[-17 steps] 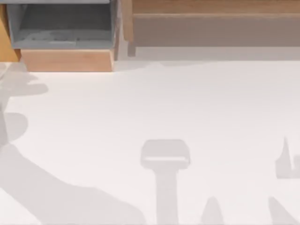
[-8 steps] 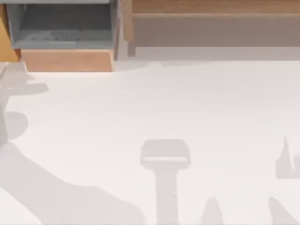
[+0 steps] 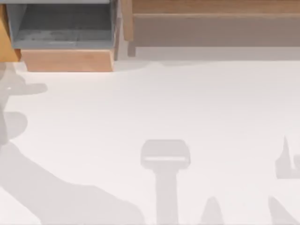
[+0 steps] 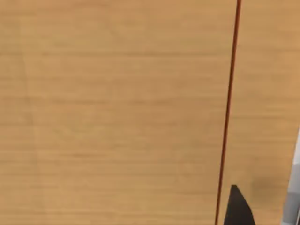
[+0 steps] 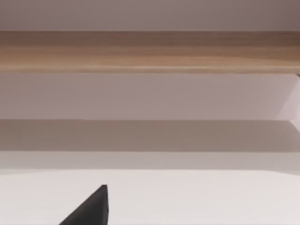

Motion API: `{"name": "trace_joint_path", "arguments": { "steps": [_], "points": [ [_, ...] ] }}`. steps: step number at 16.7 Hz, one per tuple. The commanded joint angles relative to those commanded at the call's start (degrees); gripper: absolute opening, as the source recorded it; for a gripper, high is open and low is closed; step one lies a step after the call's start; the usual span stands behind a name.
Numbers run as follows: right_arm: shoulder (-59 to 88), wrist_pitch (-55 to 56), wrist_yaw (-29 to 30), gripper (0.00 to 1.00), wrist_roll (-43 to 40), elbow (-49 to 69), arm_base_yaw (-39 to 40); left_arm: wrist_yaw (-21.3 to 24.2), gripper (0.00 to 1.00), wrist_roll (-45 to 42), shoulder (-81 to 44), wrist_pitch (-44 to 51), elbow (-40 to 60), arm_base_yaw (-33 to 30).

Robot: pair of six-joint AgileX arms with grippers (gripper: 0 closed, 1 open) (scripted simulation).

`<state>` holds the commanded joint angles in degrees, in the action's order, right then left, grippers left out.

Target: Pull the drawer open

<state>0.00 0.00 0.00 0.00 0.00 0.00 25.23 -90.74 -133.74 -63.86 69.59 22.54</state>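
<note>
While the cabinet (image 3: 65,40) stands at the far left of the table (image 3: 154,108) in the top view, its grey open compartment faces the camera above a light wood base board (image 3: 66,61).

Item: drawer. Not seen pulled out; the boxy grey space is a fixed open compartment of the cabinet. Just beside it, to the right, sits the wide wooden unit (image 3: 211,23) with a brownish-grey face; a narrow gap parts the two.

Item: left gripper (image 4: 238,208). One dark fingertip shows in the left wrist view, very close to a tan wood panel (image 4: 112,112) crossed by a thin dark seam (image 4: 228,108). Whether its claw is spread or pressed together cannot be told. Which board this is cannot be told either.

Item: right gripper (image 5: 91,208). One dark fingertip shows in the right wrist view above the pale table, facing the wide unit from a distance. Claw state cannot be told. Judged idle.

Risks, as judgement:
- Task does not look done yet; too much hauling could draw the drawer off its runners or drag the whole box across the table.
- A fingertip so close to the wood could scrape or jam on the seam if the arm moves sideways instead of straight back.
- A skewed pull could bind the drawer against the neighbouring unit.
</note>
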Motion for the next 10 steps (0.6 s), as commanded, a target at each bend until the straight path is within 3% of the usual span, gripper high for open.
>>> {"name": "trace_joint_path", "arguments": {
  "steps": [10],
  "points": [
    [0.00, 0.00, 0.00, 1.00, 0.00, 0.00, 0.00, 0.05, 0.00, 0.29, -0.38, 0.39, -0.26, 0.30]
  ]
}}
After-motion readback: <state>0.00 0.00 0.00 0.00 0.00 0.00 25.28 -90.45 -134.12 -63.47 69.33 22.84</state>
